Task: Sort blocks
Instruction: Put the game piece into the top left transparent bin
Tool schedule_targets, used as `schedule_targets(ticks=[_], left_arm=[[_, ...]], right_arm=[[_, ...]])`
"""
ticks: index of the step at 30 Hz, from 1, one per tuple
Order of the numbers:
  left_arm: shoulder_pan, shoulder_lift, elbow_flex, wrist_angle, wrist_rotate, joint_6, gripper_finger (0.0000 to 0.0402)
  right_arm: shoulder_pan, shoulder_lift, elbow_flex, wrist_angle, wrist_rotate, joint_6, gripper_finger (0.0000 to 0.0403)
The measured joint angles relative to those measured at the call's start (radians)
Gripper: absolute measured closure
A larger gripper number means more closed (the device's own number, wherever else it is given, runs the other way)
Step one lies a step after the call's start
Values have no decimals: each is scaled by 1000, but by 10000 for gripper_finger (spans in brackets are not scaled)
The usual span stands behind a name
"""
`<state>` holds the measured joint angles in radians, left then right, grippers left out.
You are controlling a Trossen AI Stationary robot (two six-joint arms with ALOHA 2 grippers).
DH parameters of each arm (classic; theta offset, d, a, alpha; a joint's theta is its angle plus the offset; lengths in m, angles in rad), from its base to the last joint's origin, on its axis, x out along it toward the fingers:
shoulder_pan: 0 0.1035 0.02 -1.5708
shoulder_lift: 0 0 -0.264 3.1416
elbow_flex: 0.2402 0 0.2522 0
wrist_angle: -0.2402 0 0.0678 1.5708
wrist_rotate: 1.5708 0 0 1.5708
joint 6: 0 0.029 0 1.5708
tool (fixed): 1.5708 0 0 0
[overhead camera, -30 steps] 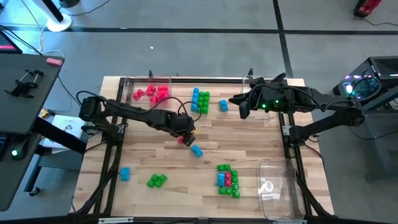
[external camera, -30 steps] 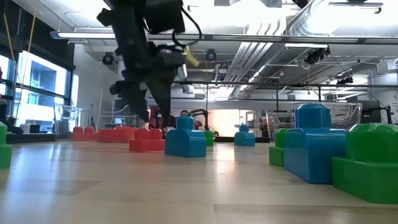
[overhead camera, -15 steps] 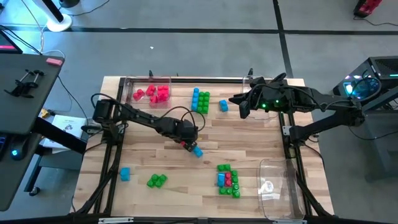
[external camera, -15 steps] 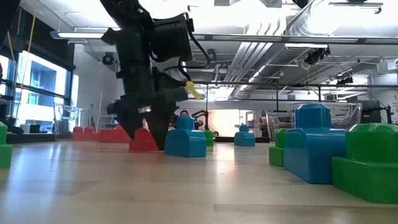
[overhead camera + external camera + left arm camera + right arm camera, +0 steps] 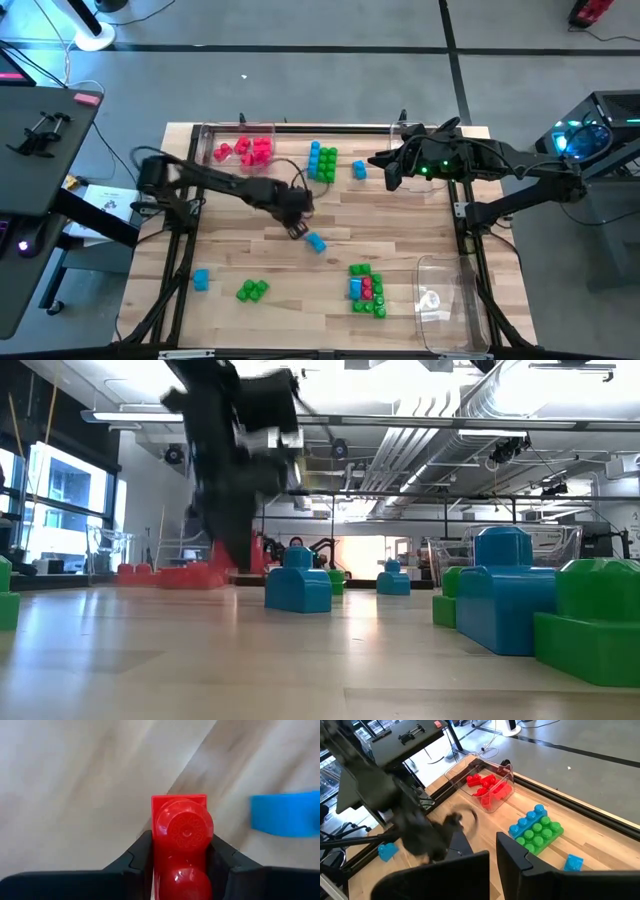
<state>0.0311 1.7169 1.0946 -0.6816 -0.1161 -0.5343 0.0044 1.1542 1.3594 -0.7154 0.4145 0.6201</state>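
Observation:
My left gripper (image 5: pixel 297 226) is near the table's middle, shut on a red two-stud block (image 5: pixel 181 851). The low view shows that block (image 5: pixel 222 566) under the blurred gripper, just above the wood. A single blue block (image 5: pixel 316 242) lies close by on the table's right side of it. My right gripper (image 5: pixel 385 171) hovers shut at the far right, with nothing in it. Its wrist view shows a clear tray (image 5: pixel 496 784) holding red blocks and a joined blue-and-green slab (image 5: pixel 536 829). My left gripper pinches the red block's two long sides (image 5: pixel 156 854) between its fingers (image 5: pixel 138 859). The fingers come from above, pointing down, and lie across the block. The block's studs face the wrist camera. It looks lifted just clear of the table.
On the near half lie a blue block (image 5: pixel 201 279), a green pair (image 5: pixel 252 290) and a mixed green, blue and red cluster (image 5: pixel 366 288). An empty clear tray (image 5: pixel 441 302) stands at the near right corner. Another blue block (image 5: pixel 359 171) lies by my right gripper.
My left gripper has come down open over the red block beside the blue one and shut on its sides. It has then gone up a little and toward the table's left and far side. The red block has left the table with it; the blue block has stayed.

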Motion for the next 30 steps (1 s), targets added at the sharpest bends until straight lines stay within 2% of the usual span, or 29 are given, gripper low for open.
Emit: schedule_targets(ticks=[2, 4, 9, 10, 12, 17, 21, 25, 30], left_arm=[[17, -97, 1, -51, -7, 72, 310], [35, -203, 1, -109, -77, 99, 309], [134, -447, 0, -265, -439, 101, 296], [170, -477, 0, -295, -495, 101, 294], [268, -522, -1, -335, -534, 109, 293], [556, -522, -2, -348, -443, 218, 290], [720, -455, -2, -304, -370, 274, 271], [803, -402, 7, -291, -250, 277, 225], [827, -388, 8, -290, -221, 293, 163]], right_arm=[[0, 0, 0, 0, 0, 0, 403], [0, 0, 0, -2, 0, 0, 403], [0, 0, 0, -2, -1, 0, 403], [0, 0, 0, -2, -1, 0, 403], [0, 0, 0, 0, -2, 3, 403], [0, 0, 0, 1, -3, 7, 403], [0, 0, 0, 2, -4, 8, 403], [0, 0, 0, 2, -23, 8, 403], [0, 0, 0, 1, -31, 6, 403]])
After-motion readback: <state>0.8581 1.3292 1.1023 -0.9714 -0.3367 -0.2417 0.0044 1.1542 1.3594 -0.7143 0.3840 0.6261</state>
